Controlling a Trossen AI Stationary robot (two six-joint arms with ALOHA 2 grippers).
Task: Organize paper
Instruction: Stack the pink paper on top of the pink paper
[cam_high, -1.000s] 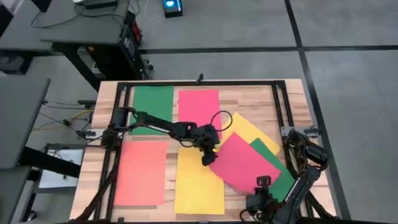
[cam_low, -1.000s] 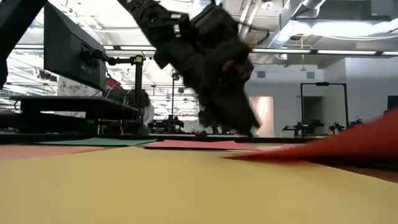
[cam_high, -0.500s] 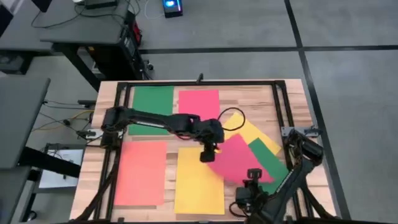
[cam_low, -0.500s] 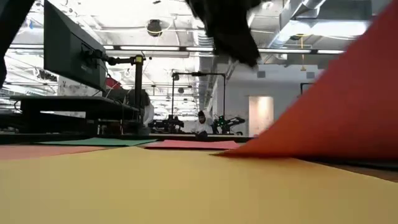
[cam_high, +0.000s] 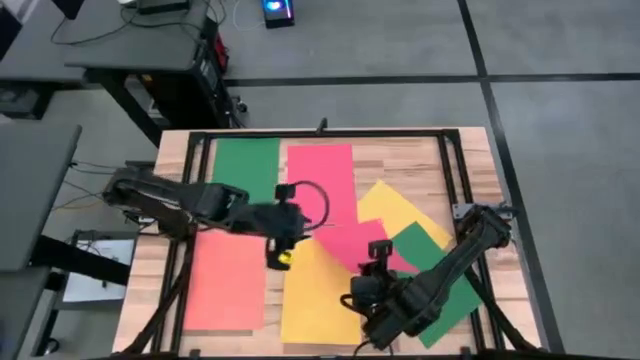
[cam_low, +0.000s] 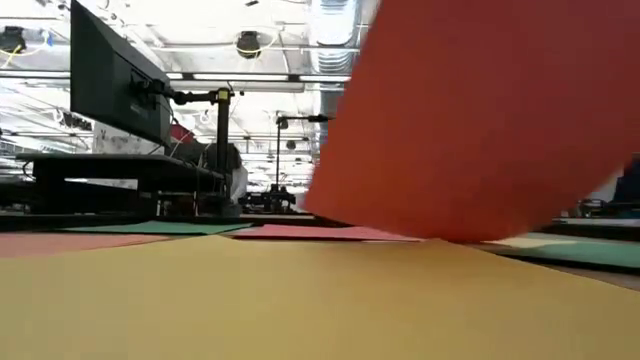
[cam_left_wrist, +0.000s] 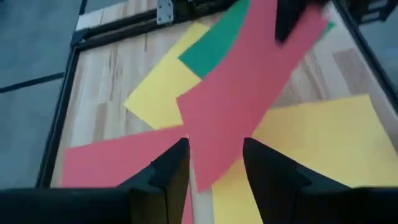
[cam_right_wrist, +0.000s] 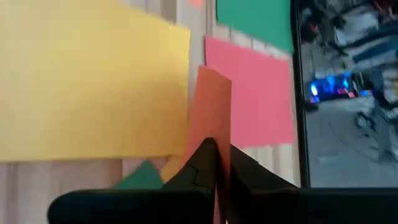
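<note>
While lifted, pink-red sheet (cam_right_wrist: 210, 112) between right fingers (cam_right_wrist: 200, 163).

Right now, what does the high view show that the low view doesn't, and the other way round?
Only the high view shows both arms: the right gripper pinching the lifted pink-red sheet, the left gripper open beside it, and the tilted green sheet. Only the low view shows the room behind, with a monitor. Both show the lifted sheet and the yellow sheet under it.
</note>
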